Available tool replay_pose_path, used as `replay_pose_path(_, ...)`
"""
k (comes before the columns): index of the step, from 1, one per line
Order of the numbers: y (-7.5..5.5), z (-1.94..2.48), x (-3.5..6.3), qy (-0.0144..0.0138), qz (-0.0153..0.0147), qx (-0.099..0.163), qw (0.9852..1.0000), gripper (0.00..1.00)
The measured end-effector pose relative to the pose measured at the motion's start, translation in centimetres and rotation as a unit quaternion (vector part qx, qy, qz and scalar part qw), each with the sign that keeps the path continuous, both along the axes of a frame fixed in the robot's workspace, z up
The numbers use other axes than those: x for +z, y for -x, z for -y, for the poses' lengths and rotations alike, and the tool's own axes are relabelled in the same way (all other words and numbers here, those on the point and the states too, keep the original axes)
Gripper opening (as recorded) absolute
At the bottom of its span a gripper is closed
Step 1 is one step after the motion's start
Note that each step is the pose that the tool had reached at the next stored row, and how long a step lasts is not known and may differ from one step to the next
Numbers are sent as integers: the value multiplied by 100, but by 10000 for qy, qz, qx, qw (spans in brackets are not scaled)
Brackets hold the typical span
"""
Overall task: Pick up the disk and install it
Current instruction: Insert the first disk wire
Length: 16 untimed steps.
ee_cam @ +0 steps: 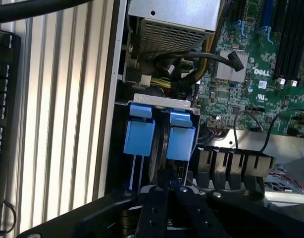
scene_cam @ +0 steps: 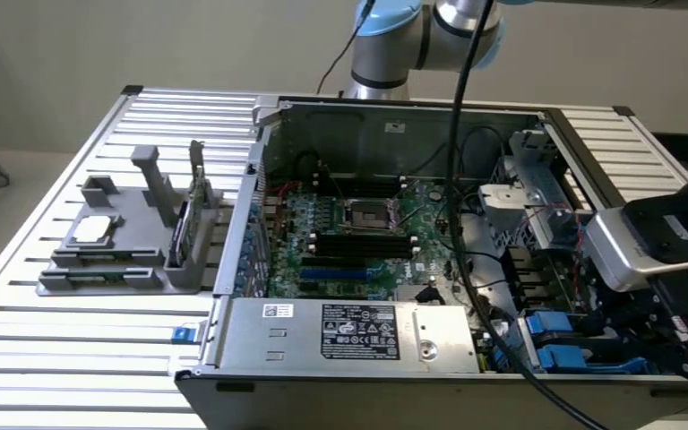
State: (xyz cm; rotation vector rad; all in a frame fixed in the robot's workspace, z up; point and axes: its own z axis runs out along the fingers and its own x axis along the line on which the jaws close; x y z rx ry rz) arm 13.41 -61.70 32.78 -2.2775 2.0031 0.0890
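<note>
Two blue carrier ends (ee_cam: 139,134) (ee_cam: 180,140) stand side by side in the drive bay at the case's corner, each on a disk seen edge-on. In the exterior view the blue frames (scene_cam: 555,330) sit at the case's front on that view's right. My gripper (ee_cam: 167,176) is shut, its black fingers (ee_cam: 159,208) pressed together, tips just over the gap between the two carriers. I cannot tell whether the tips pinch anything or which carrier they touch. The arm's wrist (scene_cam: 655,242) hangs low over that corner.
The open computer case (scene_cam: 261,179) lies on a slatted metal table (scene_cam: 69,358), with the motherboard (scene_cam: 356,233) and a grey power-supply box (scene_cam: 344,333) inside. A grey fixture (scene_cam: 129,251) holding a small silver chip (scene_cam: 96,229) stands on the exterior view's left. Cables (ee_cam: 191,74) cross beside the bay.
</note>
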Motion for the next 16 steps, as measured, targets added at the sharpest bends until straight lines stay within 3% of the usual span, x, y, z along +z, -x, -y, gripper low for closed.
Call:
replay_pose_path(5,0,1,-29,-29,0,0,10000,11)
replay_pose_path(9,0,9,6,-116,-25,-3,9999,11)
replay_pose_path(14,0,33,164,-119,-62,-36,9999,11)
replay_pose_path(16,0,38,221,-124,-73,-57,9999,17)
